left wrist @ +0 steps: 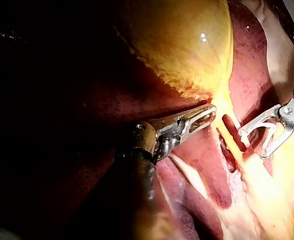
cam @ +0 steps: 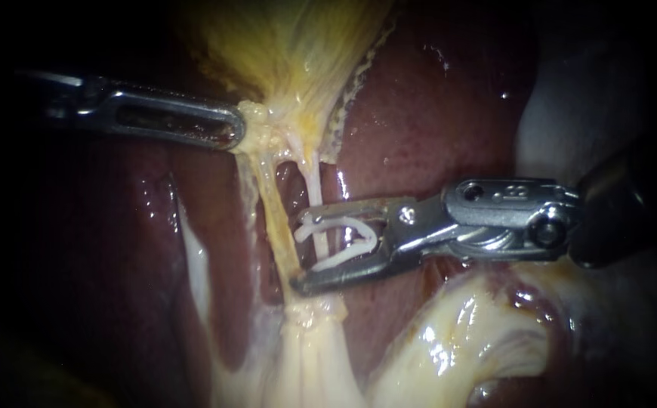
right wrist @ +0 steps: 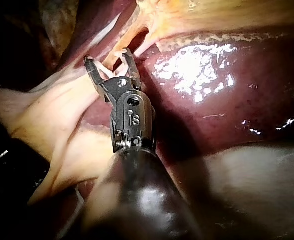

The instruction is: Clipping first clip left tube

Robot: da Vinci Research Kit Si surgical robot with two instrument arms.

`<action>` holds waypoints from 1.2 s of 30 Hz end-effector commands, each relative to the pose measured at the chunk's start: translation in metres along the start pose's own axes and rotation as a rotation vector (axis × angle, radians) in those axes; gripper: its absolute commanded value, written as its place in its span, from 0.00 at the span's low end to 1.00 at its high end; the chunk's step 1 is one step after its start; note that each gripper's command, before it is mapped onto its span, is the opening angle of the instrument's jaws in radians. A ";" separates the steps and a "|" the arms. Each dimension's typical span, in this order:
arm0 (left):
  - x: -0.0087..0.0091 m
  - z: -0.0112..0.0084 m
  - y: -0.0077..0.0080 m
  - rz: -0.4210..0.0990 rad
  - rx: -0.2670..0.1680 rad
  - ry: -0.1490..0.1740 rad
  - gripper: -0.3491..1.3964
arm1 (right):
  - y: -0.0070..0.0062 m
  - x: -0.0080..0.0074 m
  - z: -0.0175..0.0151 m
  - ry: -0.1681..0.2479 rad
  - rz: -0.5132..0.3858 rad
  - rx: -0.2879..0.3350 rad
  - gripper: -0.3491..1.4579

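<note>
My left instrument (cam: 232,130) comes in from the left, its jaws shut on the pale tissue at the neck of the yellow gallbladder (cam: 298,45). Two tubes run down from that neck: a yellowish left tube (cam: 272,196) and a thin white tube (cam: 315,193) to its right. My right instrument (cam: 298,251) holds a white clip (cam: 343,240) between its widely spread jaws. The thin white tube passes behind those jaws and the clip. The jaw tips reach the left tube's edge. The left wrist view shows both instruments (left wrist: 207,114) (left wrist: 253,144); the right wrist view shows the right one (right wrist: 108,59).
Dark red liver (cam: 434,113) lies behind and on both sides of the tubes. Pale, glistening fatty tissue (cam: 457,340) bulges just under my right instrument. The tubes join a whitish stalk (cam: 313,355) below.
</note>
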 end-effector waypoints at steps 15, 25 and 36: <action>0.0001 0.0001 0.0001 0.001 0.000 0.000 0.00 | 0.0044 -0.0043 0.0020 -0.004 0.034 -0.016 0.46; 0.0001 0.0001 0.0001 0.001 0.000 0.000 0.00 | 0.0048 -0.0035 0.0037 0.025 0.043 0.043 0.46; 0.0001 0.0001 0.0001 0.001 0.000 0.000 0.00 | 0.0019 -0.0018 0.0065 0.060 0.046 0.145 0.46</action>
